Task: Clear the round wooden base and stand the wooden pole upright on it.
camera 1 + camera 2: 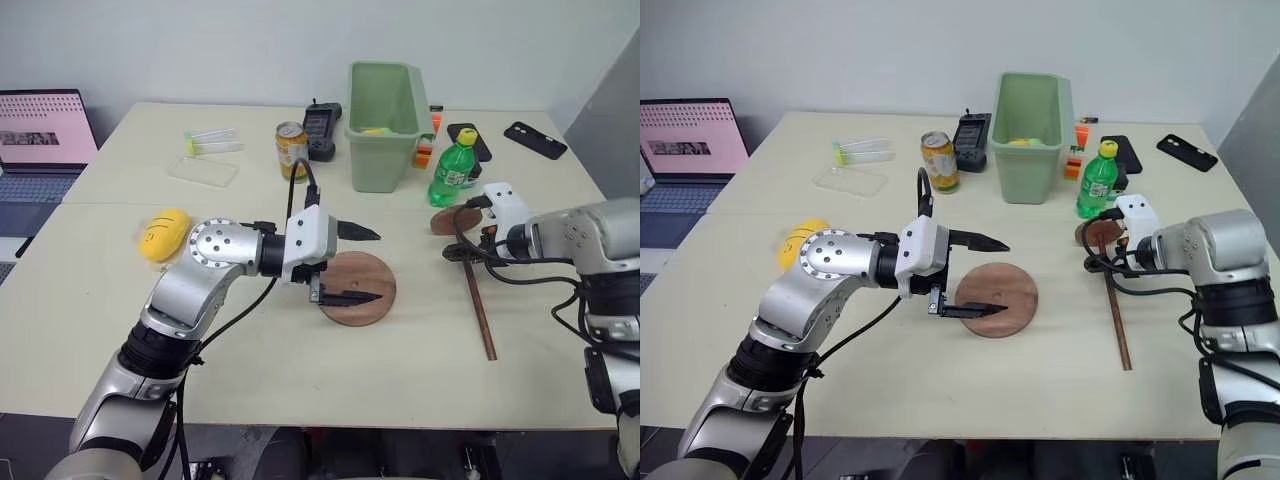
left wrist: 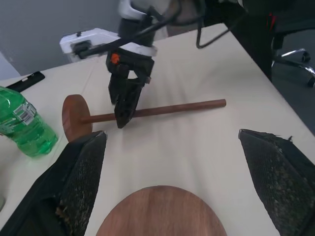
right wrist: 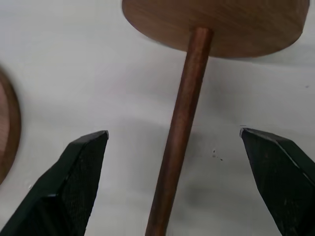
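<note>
Showing one base (image 1: 357, 288), one pole (image 1: 480, 307).

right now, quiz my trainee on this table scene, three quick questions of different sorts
1. True or false: the wooden pole already stands upright on the round wooden base.
2. Which tool has the pole's rod between its open fingers? A) left tool B) right tool
3. Fill in: the green bottle has a ___ cap.

Key:
1. False: the pole lies flat on the table, apart from the base.
2. B
3. yellow
</note>
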`<state>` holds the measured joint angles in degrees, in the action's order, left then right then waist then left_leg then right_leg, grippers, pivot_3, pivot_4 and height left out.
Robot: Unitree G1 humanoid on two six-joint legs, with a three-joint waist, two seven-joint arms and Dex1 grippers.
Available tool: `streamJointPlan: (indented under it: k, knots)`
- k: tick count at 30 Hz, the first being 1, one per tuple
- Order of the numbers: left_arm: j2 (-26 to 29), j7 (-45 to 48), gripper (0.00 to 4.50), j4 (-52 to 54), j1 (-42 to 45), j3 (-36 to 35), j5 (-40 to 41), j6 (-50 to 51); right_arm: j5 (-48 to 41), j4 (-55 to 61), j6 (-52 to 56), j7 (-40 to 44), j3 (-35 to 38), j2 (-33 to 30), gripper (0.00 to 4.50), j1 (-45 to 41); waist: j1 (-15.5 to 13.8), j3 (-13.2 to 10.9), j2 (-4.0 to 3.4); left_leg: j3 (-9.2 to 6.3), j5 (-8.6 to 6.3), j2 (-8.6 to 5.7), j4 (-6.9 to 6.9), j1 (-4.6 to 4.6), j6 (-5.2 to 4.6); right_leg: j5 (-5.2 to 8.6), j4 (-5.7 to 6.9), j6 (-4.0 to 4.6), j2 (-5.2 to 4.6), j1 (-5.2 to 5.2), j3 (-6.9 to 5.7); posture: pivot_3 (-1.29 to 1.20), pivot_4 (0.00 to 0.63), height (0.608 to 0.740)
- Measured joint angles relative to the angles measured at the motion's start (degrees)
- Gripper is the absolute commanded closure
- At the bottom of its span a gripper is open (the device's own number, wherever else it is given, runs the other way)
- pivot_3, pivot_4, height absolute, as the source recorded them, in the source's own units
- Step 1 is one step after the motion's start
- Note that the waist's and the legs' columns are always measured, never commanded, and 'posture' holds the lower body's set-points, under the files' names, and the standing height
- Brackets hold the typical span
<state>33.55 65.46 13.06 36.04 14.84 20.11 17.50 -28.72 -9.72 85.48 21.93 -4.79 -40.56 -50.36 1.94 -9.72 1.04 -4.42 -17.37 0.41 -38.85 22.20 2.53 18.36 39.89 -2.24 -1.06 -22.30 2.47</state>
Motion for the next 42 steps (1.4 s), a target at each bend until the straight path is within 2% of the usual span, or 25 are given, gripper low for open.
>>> streamJointPlan:
  k: [8, 11, 15, 16, 17, 18, 23, 26, 27, 31, 36, 38, 42]
  knots:
    - [-2.6, -0.3, 0.05, -0.8, -2.1, 3.1, -3.4, -1.7, 6.8, -20.0, -8.6, 11.4, -11.6, 0.3, 0.00, -10.6, -0.1, 0.0, -0.02, -0.04, 0.00, -0.04, -0.04, 0.14, 0.00, 0.00, -0.03, 0.00, -0.06, -0.05, -0.05, 0.00, 0.150, 0.740]
    - [-3.7, -1.0, 0.00, -0.8, -2.1, 3.1, -3.5, -1.7, 9.4, -25.7, -10.9, 14.3, -13.4, 0.8, 0.49, -12.9, -0.1, 0.0, -0.02, -0.03, 0.00, -0.04, -0.05, 0.16, 0.01, 0.00, -0.02, 0.00, -0.06, -0.08, -0.04, 0.00, 0.150, 0.740]
    - [-4.1, -1.1, 0.00, -0.8, -2.2, 3.3, -4.5, -1.9, 11.8, -30.5, -12.2, 18.3, -14.7, 1.7, 1.64, -14.1, -0.1, 0.0, -0.02, -0.02, 0.01, -0.02, -0.04, 0.16, 0.02, 0.00, 0.00, 0.00, -0.06, -0.11, -0.03, 0.00, 0.150, 0.740]
    - [-4.2, -1.1, 0.00, -0.8, -2.3, 3.3, -4.7, -2.0, 12.1, -31.1, -12.4, 19.1, -14.9, 1.9, 1.92, -14.2, -0.1, 0.0, -0.02, -0.02, 0.01, -0.02, -0.04, 0.16, 0.02, 0.00, 0.01, 0.00, -0.06, -0.11, -0.03, 0.00, 0.150, 0.740]
    - [-4.2, -1.1, 0.00, -0.8, -2.4, 3.4, -5.0, -2.3, 12.4, -31.5, -12.5, 19.7, -15.1, 2.1, 1.98, -14.2, -0.1, 0.0, -0.02, -0.02, 0.01, -0.02, -0.04, 0.16, 0.02, 0.00, 0.01, 0.00, -0.06, -0.11, -0.03, 0.00, 0.150, 0.740]
    - [-4.2, -1.1, 0.00, -0.9, -2.5, 3.4, -5.2, -2.8, 12.9, -31.8, -12.6, 20.3, -15.2, 2.4, 2.29, -14.3, -0.1, 0.0, -0.02, -0.02, 0.01, -0.02, -0.04, 0.16, 0.02, 0.00, 0.01, 0.00, -0.06, -0.11, -0.03, 0.00, 0.150, 0.740]
    - [-4.4, -1.1, 0.00, -1.7, -2.7, 3.4, -6.1, -3.1, 14.4, -32.6, -12.5, 21.9, -15.3, 2.9, 3.33, -15.0, -0.1, 0.0, -0.03, -0.03, 0.01, -0.02, -0.04, 0.17, 0.02, 0.00, 0.01, 0.00, -0.06, -0.12, -0.04, 0.00, 0.150, 0.740]
    - [-4.4, -1.1, 0.00, -1.8, -2.7, 3.4, -6.3, -3.2, 15.0, -33.0, -12.2, 22.0, -14.8, 3.0, 4.15, -15.0, -0.1, 0.0, -0.02, -0.03, 0.01, -0.03, -0.05, 0.17, 0.02, 0.00, 0.01, 0.00, -0.07, -0.12, -0.04, 0.00, 0.150, 0.740]
    - [-4.4, -1.0, 0.00, -1.9, -2.7, 3.4, -6.4, -3.3, 15.1, -33.0, -11.9, 22.0, -14.5, 3.0, 4.28, -15.0, -0.1, 0.0, -0.02, -0.03, 0.01, -0.03, -0.05, 0.17, 0.02, 0.00, 0.01, 0.00, -0.08, -0.12, -0.03, 0.00, 0.150, 0.740]
    - [-4.0, -0.7, 0.00, -2.5, -2.7, 3.4, -6.5, -4.2, 15.0, -30.9, -9.3, 22.0, -13.3, 2.0, 4.25, -14.9, -0.1, 0.0, -0.04, -0.03, 0.01, -0.03, -0.05, 0.23, 0.02, 0.00, 0.03, 0.00, -0.08, -0.20, -0.03, 0.00, 0.150, 0.740]
    - [-1.3, 0.5, 0.00, -2.7, -2.8, 1.7, -5.3, -3.8, 13.2, -21.3, -3.9, 20.6, -6.6, 0.3, 4.25, -14.6, -0.1, 0.0, -0.06, 0.03, 0.05, -0.02, -0.11, 0.70, 0.09, -0.01, 0.24, 0.00, -0.08, -0.81, 0.03, 0.00, 0.150, 0.740]
    - [0.3, 0.8, 0.00, -2.5, -3.4, 0.2, -4.3, -2.7, 11.6, -14.8, -3.0, 19.6, -2.6, 0.6, 4.25, -13.9, 0.1, 0.0, -0.06, 0.08, 0.08, 0.03, -0.10, 0.76, 0.14, -0.01, 0.29, 0.00, -0.10, -0.90, 0.05, 0.00, 0.150, 0.740]
    - [6.0, 1.8, 0.00, 0.7, -7.6, -4.2, -1.6, 0.8, 7.7, 7.4, -7.1, 17.0, 6.5, 4.2, 4.25, -9.3, 0.7, 0.0, -0.10, -0.03, 0.06, 0.20, -0.02, 0.77, 0.11, 0.00, 0.30, 0.00, -0.09, -0.96, -0.04, 0.00, 0.150, 0.740]
